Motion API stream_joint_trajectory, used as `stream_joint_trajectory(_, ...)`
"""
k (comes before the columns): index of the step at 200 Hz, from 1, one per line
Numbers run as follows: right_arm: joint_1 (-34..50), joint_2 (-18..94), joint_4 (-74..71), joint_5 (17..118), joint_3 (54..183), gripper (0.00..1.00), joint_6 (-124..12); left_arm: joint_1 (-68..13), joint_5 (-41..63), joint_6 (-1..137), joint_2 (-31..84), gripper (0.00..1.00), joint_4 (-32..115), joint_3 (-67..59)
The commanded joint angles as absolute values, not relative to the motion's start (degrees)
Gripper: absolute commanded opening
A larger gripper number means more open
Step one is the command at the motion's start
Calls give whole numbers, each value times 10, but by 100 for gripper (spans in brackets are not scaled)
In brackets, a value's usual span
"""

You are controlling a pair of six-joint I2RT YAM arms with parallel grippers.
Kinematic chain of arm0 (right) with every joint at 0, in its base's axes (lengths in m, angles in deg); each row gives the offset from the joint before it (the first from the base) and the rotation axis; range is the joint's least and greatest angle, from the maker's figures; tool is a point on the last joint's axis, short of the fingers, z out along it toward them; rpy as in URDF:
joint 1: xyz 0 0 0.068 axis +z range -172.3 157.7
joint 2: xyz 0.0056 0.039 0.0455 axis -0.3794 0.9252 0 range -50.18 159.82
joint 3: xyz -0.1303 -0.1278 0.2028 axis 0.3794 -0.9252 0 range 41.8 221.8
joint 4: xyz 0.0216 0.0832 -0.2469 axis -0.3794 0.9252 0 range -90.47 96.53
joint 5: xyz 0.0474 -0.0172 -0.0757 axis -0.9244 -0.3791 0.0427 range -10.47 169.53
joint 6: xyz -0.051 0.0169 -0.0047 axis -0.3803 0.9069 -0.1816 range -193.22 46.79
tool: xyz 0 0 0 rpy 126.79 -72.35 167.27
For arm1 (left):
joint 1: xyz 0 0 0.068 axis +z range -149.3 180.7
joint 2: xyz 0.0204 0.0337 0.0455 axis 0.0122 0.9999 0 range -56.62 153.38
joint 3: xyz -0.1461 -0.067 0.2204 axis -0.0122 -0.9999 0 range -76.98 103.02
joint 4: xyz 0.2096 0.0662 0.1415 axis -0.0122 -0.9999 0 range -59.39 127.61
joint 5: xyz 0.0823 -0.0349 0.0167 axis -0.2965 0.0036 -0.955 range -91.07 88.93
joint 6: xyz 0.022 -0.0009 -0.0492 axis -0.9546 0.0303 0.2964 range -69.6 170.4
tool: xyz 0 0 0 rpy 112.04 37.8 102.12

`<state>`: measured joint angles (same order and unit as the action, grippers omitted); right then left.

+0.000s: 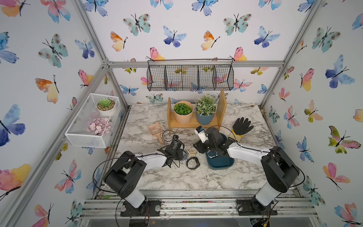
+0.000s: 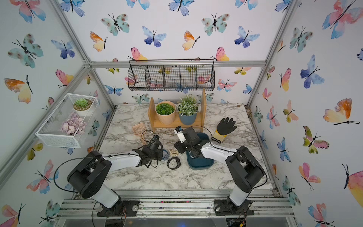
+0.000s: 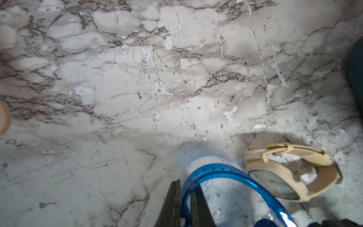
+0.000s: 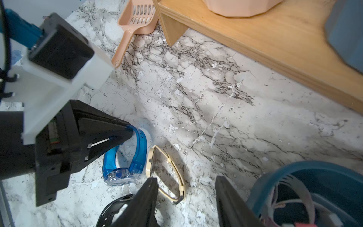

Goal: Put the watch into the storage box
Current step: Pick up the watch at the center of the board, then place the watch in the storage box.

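- A beige watch (image 3: 275, 182) and a black watch (image 1: 192, 163) are lying on the marble tabletop (image 1: 176, 176) just left of the storage box (image 1: 220, 168), crowding the gap between it and the left gripper (image 4: 128, 127).
- Behind the box, a wooden shelf (image 1: 196, 123) is carrying two potted plants. A pink scoop (image 1: 156, 129) is lying off to the box's far left and a black glove (image 1: 241, 126) is lying behind it to the right.
- The blue watch (image 4: 125, 157) is sitting on the tabletop left of the box, apart from it and just beside the beige watch, with its case down and its strap looping upward.
- The left gripper is pinching the top of that loop, its fingers (image 3: 172, 200) pressing on either side of the strap.
- The right gripper (image 4: 186, 178) is hovering by the box's left rim, its jaws standing apart and gripping nothing.
- In both top views the right arm is covering much of the box, and the left gripper is hiding nearly all of the blue watch.
- Pale straps are showing inside the box in the right wrist view, too blurred to identify, and the black watch is being cut off at that view's edge.
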<state>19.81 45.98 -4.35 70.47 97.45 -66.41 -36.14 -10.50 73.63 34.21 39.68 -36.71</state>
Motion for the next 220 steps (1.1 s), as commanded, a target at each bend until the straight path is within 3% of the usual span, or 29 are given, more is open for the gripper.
stream_joint_trajectory(1, 202, 452, -50, 688, 982, 55, -664, -359, -116, 728, 292, 0, 401, -371)
stream_joint_trajectory(49, 175, 412, -43, 660, 985, 59, -656, -365, -29, 705, 231, 0, 450, -380)
stream_joint_trajectory(83, 134, 373, -26, 667, 971, 61, -648, -394, -25, 696, 240, 0, 459, -354)
stream_joint_trajectory(220, -3, 287, -5, 724, 906, 69, -566, -490, 12, 672, 475, 0, 450, -98)
